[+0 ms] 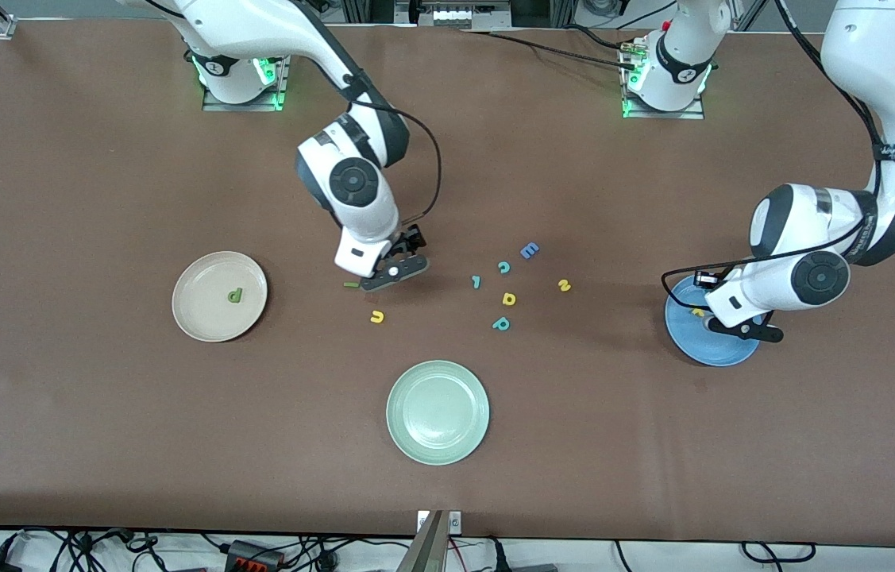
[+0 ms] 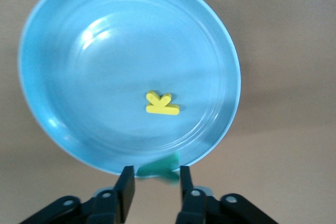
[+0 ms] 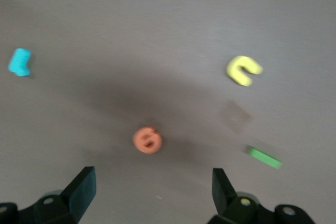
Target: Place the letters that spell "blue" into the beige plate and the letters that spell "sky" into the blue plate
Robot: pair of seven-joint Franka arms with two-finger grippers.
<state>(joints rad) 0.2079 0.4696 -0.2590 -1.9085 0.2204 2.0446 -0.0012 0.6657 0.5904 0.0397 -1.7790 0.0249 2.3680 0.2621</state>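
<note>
While the left gripper (image 2: 155, 174) hung over the blue plate (image 2: 79, 51), at the plate's edge farthest from the front camera, the teal y (image 2: 157, 169) showed as a blur at its tip. Couldn't tell whether the y was clamped or let go. The k (image 2: 163, 104) lay flat in the plate, near the middle.

Right gripper (image 3: 155, 182) was low over the tabletop mid-table, jaws spread wide and empty, straddling the orange e (image 3: 147, 140). The l (image 3: 264, 157) lay just beside it toward the right arm's end; the u (image 3: 244, 70) was near, closer to the front camera. The b (image 1: 235, 295) sat in the beige plate (image 1: 193, 274). The s (image 1: 564, 285) was out on the tabletop between the loose cluster and the blue plate.

Risks as I read them:
- The y looked to be over the rim, not the bowl. Dropped from there it could hit the lip and bounce or slide out.
- The e was tiny and flat. If the descent stopped short, the jaws would close on air; off-centre, one jaw would shove it away.
- With the jaws that wide, the l was close enough to get knocked during the close.
- For the s, a yellow looped letter (image 1: 509, 299) lay not far off; same colour, easy wrong pick.
</note>
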